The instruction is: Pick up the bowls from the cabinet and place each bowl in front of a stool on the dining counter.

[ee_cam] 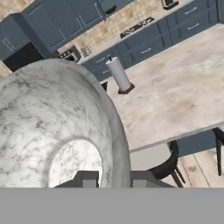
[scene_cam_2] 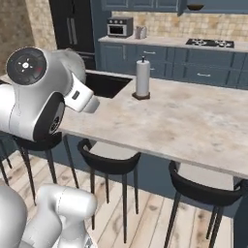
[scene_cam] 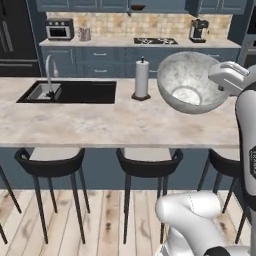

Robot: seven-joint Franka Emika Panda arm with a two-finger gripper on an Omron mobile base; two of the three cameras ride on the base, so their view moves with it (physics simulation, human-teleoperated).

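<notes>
Hand (ee_cam: 110, 178): closed on the rim of the marbled stone bowl (scene_cam: 192, 82), held tilted in the air. Bowl sits above the tabletop (scene_cam: 115, 122), right of the paper towel roll (scene_cam: 142, 77). Black stools (scene_cam: 148, 167) stand below the tabletop edge, nearer than the roll.

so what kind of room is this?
A rendered home kitchen: a marble-look dining counter with a black inset sink, stools tucked along it, and a gas hob on the back counter.
</notes>
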